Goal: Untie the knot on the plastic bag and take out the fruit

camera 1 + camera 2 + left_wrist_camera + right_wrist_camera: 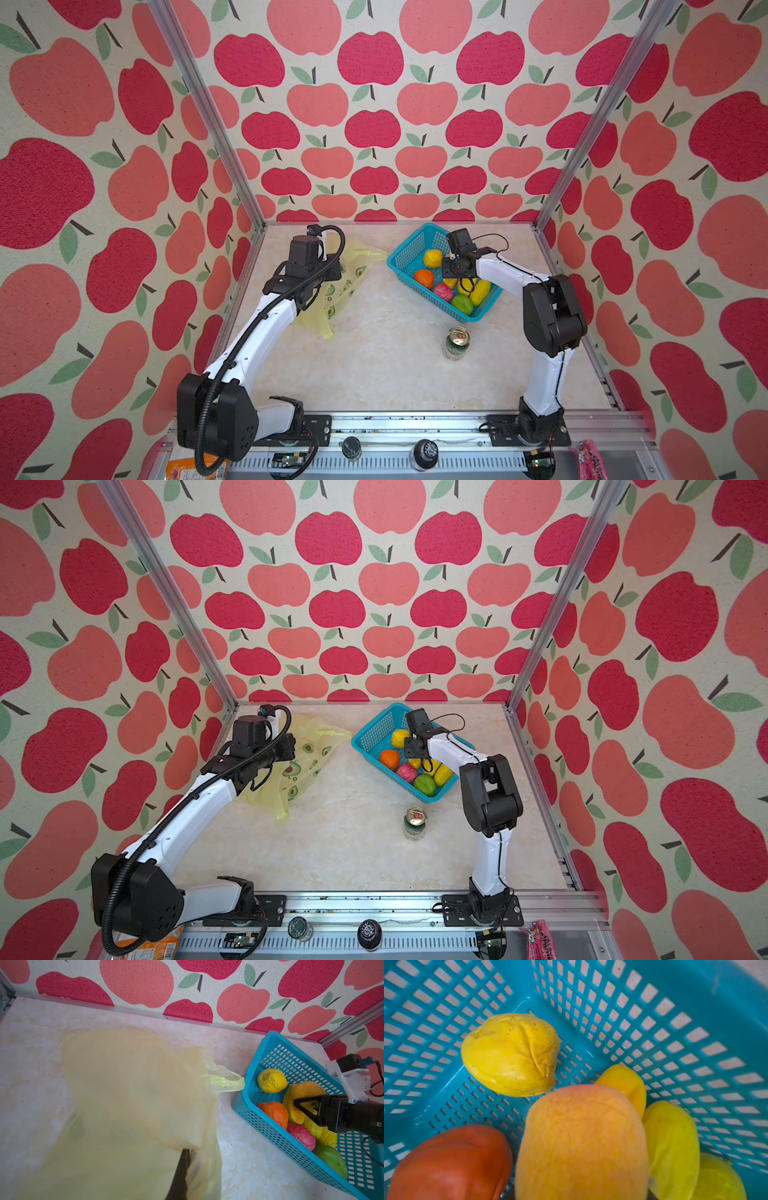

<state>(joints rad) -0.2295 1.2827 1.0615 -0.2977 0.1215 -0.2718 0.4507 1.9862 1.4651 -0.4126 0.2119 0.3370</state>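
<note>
The pale-yellow plastic bag (347,282) (307,760) hangs limp at the back left, and my left gripper (334,272) is shut on its film. In the left wrist view the bag (124,1095) drapes over a dark finger (182,1167), with a loose handle (226,1082) pointing at the basket. The knot is not in view. Several fruit lie in the teal basket (409,249): lumpy yellow (433,258), orange (424,278), pink (443,292), green (462,304). My right gripper (452,277) (305,1109) hangs over them, closed round a yellow-orange fruit (581,1142) (305,1091).
A green drink can (456,343) stands upright in front of the basket. An orange snack packet (183,465) and a pink packet (590,457) lie past the front rail. Apple-print walls close in the back and both sides.
</note>
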